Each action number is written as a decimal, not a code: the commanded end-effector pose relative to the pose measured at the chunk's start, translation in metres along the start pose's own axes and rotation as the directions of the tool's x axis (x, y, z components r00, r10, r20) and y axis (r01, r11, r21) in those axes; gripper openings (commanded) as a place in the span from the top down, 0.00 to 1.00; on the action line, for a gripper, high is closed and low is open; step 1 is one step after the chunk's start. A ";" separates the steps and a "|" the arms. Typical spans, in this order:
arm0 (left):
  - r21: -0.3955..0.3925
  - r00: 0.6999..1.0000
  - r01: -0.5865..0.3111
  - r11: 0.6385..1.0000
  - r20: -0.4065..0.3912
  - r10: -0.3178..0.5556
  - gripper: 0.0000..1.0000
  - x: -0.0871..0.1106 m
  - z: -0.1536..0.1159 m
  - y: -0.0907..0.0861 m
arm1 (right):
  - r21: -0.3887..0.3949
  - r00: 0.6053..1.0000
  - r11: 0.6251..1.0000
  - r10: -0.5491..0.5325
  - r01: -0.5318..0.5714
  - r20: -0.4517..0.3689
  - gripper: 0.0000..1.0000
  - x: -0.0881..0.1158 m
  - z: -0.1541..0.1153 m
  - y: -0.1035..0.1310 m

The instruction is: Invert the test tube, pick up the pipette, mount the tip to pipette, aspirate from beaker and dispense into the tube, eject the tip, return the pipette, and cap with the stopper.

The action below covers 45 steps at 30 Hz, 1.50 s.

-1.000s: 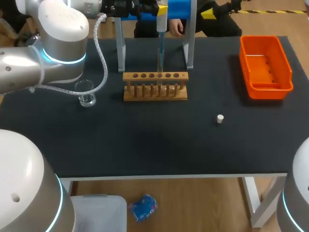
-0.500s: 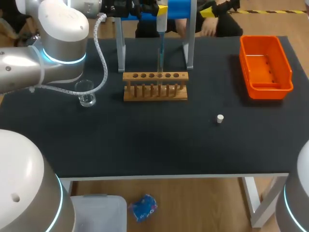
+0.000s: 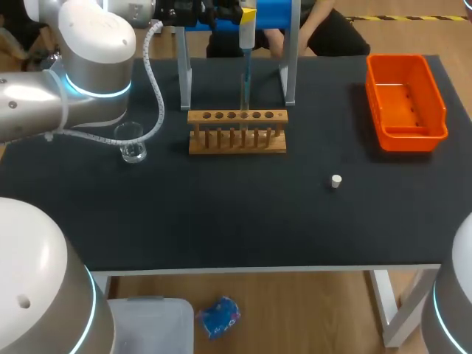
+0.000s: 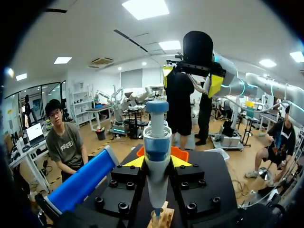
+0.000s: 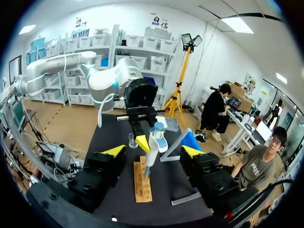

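Broad bare table (image 3: 221, 221) in front of the rack (image 3: 237, 140), with beaker (image 3: 131, 144) left, stopper (image 3: 336, 181) and orange bin (image 3: 405, 103) right.

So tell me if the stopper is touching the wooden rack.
Apart. The head view shows the stopper lying alone, with bare black table between it and the wooden rack.

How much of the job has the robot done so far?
Done: the pipette is picked up, with a tip on. In hand: the left gripper is shut on it, tip down over the wooden rack, likely dispensing. Left: ejecting the tip, returning the pipette and capping, since the stopper lies loose on the table. The right gripper is open and empty.
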State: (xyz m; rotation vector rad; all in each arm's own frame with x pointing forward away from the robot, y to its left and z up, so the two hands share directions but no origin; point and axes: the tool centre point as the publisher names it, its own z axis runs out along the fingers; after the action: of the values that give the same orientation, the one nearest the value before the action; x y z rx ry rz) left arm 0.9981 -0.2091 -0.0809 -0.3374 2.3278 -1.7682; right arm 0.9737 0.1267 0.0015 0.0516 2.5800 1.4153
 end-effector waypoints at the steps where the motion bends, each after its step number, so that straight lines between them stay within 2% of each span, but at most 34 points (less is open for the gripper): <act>1: 0.000 1.000 0.000 1.000 0.001 0.000 1.00 0.000 0.001 0.000 | 0.001 1.000 1.000 0.004 -0.004 -0.008 1.00 -0.004 0.012 0.010; 9: 0.000 1.000 0.000 1.000 0.001 0.000 1.00 0.000 0.001 0.000 | -0.064 1.000 0.998 0.014 -0.014 -0.006 1.00 -0.007 0.027 0.022; 15: 0.000 1.000 0.000 1.000 0.001 0.000 1.00 0.000 0.001 0.000 | -0.071 1.000 0.997 0.009 -0.010 -0.016 1.00 -0.012 0.041 0.033; 31: 0.000 1.000 0.000 1.000 0.001 0.000 1.00 0.000 0.001 0.000 | -0.035 0.999 0.999 -0.007 0.005 -0.050 1.00 -0.015 0.066 0.037; 45: 0.000 1.000 0.000 1.000 0.001 0.000 1.00 0.000 0.001 0.000 | -0.013 0.998 1.000 0.002 -0.003 -0.058 1.00 -0.017 0.074 0.032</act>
State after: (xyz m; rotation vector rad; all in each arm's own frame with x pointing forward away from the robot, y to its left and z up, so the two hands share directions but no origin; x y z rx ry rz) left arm 0.9980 -0.2091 -0.0810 -0.3374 2.3281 -1.7681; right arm 1.0009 0.2026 -0.0077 0.0128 2.6097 1.4607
